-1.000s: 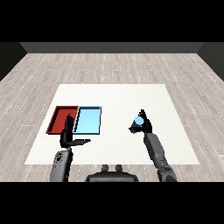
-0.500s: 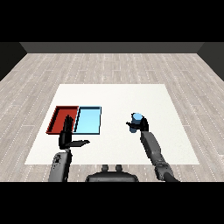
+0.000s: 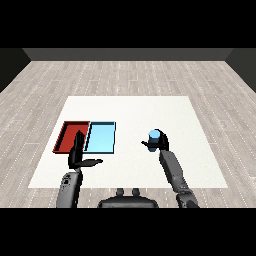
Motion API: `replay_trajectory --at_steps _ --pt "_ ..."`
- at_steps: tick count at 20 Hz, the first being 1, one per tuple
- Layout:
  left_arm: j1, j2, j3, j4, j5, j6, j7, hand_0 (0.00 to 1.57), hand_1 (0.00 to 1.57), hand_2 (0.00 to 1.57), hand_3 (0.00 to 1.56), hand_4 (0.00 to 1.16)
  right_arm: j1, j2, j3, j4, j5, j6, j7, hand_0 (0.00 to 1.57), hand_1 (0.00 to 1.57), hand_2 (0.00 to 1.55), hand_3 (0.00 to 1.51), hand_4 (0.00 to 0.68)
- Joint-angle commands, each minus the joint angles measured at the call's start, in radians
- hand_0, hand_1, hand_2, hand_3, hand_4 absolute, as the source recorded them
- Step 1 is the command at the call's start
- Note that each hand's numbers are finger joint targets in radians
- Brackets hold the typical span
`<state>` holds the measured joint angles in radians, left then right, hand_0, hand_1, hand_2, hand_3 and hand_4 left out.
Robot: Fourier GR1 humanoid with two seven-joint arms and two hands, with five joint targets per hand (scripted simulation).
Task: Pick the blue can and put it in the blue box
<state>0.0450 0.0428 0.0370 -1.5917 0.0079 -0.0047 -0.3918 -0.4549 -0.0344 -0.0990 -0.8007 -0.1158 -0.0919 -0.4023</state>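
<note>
Moving left since earlier: right hand (image 3: 159, 144) curled round blue can (image 3: 154, 136) | can upright, light blue top | left hand (image 3: 79, 156) fingers straight, apart, near trays

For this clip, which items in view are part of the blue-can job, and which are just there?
Part of the job:
- blue can, held in the right hand
- light blue tray, the target, nothing in it

Just there:
- red tray, beside the blue one
- left hand, fingers straight, holding nothing
</note>
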Motion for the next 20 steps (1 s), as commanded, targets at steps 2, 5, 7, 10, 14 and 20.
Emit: replay_trajectory --at_steps 2,5,7,10,14,20 --pt "-0.07 0.006 0.006 0.078 -0.003 -0.01 -0.007 0.0 0.0 0.0 0.0 0.0 -0.051 -0.054 -0.008 -0.01 0.022 0.001 -0.026 1.45 1.45 1.47 1.34 0.486" --pt "0.023 -0.023 -0.04 0.007 -0.012 -0.012 -0.001 0.0 0.0 0.0 0.0 0.0 -0.006 -0.002 0.067 -0.152 0.064 -0.045 0.031 1.46 1.46 1.48 1.37 0.509" --pt "-0.035 -0.013 -0.031 0.042 -0.017 -0.009 0.009 0.0 0.0 0.0 0.0 0.0 0.031 -0.028 0.054 -0.19 0.046 -0.001 0.023 1.45 1.45 1.48 1.35 0.516" --pt "0.025 -0.03 -0.092 -0.032 -0.042 -0.012 0.024 0.0 0.0 0.0 0.0 0.0 -0.075 0.019 0.059 -0.151 0.053 -0.044 0.045 1.46 1.46 1.49 1.39 0.525" --pt "-0.044 -0.04 -0.102 0.056 -0.026 -0.001 0.02 0.0 0.0 0.0 0.0 0.0 -0.01 0.018 0.103 -0.312 0.059 -0.038 0.101 1.45 1.45 1.47 1.36 0.534" --pt "-0.099 -0.043 -0.157 0.054 -0.015 0.056 0.065 0.0 0.0 0.0 0.0 0.0 0.069 0.034 0.151 -0.412 0.075 -0.052 0.129 1.44 1.44 1.47 1.34 0.556"
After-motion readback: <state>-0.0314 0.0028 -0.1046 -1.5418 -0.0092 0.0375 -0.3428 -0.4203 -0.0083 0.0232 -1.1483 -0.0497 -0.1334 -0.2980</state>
